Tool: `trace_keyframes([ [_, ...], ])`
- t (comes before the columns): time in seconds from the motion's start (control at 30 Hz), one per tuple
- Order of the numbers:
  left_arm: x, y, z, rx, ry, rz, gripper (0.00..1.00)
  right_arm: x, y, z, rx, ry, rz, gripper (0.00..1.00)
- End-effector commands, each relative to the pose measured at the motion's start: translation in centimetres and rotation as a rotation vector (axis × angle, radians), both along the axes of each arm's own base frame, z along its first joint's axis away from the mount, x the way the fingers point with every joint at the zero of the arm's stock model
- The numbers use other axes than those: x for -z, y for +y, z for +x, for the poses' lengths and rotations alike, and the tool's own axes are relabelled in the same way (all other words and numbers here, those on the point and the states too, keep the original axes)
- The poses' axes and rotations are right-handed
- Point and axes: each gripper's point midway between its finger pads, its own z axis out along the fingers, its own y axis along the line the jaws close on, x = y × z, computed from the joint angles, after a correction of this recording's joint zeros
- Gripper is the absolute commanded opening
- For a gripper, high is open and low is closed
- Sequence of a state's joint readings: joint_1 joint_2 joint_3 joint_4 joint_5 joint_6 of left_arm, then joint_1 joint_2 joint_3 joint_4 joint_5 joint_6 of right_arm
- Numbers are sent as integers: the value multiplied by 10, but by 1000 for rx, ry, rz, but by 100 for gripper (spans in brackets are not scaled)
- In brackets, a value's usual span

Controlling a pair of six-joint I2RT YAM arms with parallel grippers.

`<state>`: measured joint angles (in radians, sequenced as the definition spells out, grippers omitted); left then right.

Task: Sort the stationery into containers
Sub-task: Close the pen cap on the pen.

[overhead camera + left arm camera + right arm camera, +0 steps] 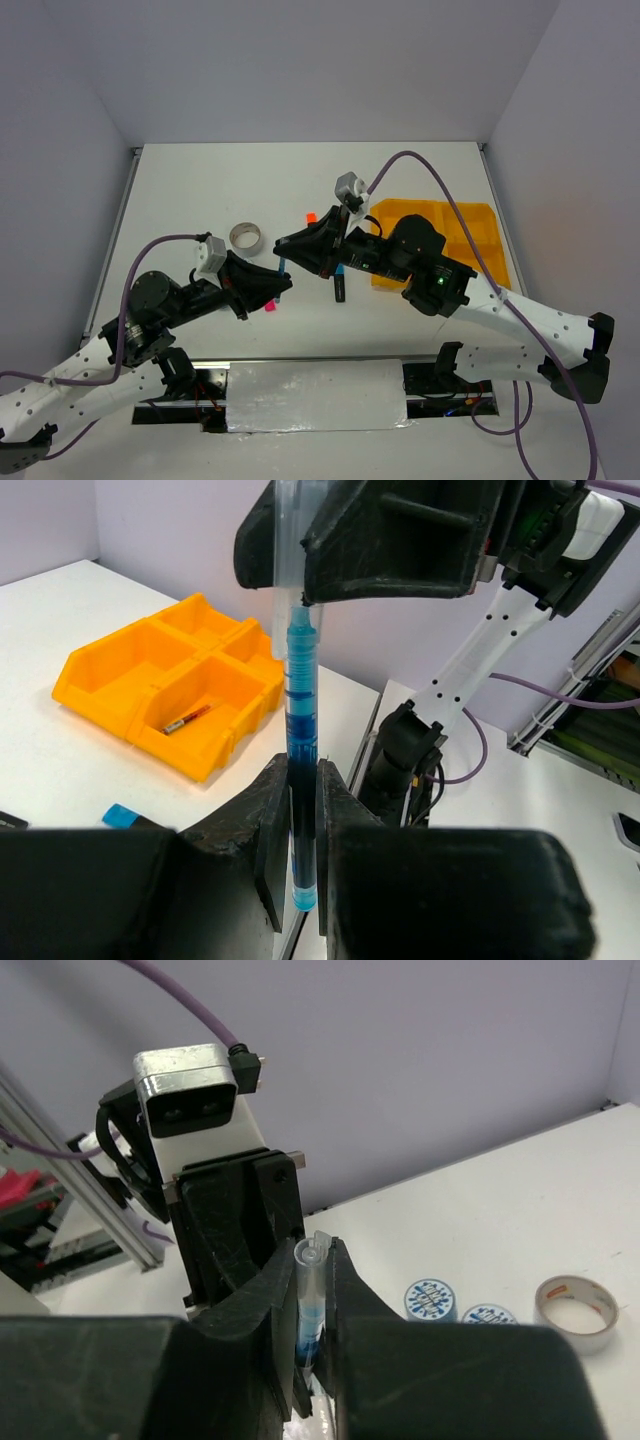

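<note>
Blue pen (301, 730) held in mid-air, both left jaws and right jaws closed tight on its ends: a handover, I judge. Next the right must let go and close again while the left keeps hold. One red pen (186, 719) lies inside; two tubs (431, 1300), one tape ring (572, 1338) on the worktop (520, 1220)

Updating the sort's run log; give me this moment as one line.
left gripper: shut on blue pen | right gripper: shut on blue pen, clear end | tray: red pen inside | tape ring: on table
</note>
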<state>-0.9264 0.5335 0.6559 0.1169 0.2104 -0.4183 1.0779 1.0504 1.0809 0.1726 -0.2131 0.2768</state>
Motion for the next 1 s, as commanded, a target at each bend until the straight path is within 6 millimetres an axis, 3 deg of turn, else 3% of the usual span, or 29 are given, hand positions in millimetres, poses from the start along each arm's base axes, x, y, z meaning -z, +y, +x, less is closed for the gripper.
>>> trace_keyframes([
  [0.0,-20,1,-5,21,-60,-50,0,-20,-5,5,29,-32,55,7],
  [0.1,-21,2,-4,12,-60,-53,0,-17,-3,4,22,-27,44,0],
  [0.23,-31,7,-2,-17,-70,-75,0,-4,1,4,9,-14,22,0],
  [0.4,-59,19,0,-69,-105,-134,0,30,5,4,2,31,-21,0],
  [0.6,-93,27,5,-119,-156,-210,0,82,15,7,-6,113,-57,0],
  [0.63,-99,29,6,-130,-173,-241,0,105,15,8,-5,139,-86,0],
  [0.77,-123,37,3,-143,-236,-345,0,151,19,7,-13,214,-134,0],
  [0.97,-147,15,3,-82,-313,-283,0,210,23,7,-21,277,-258,0],
])
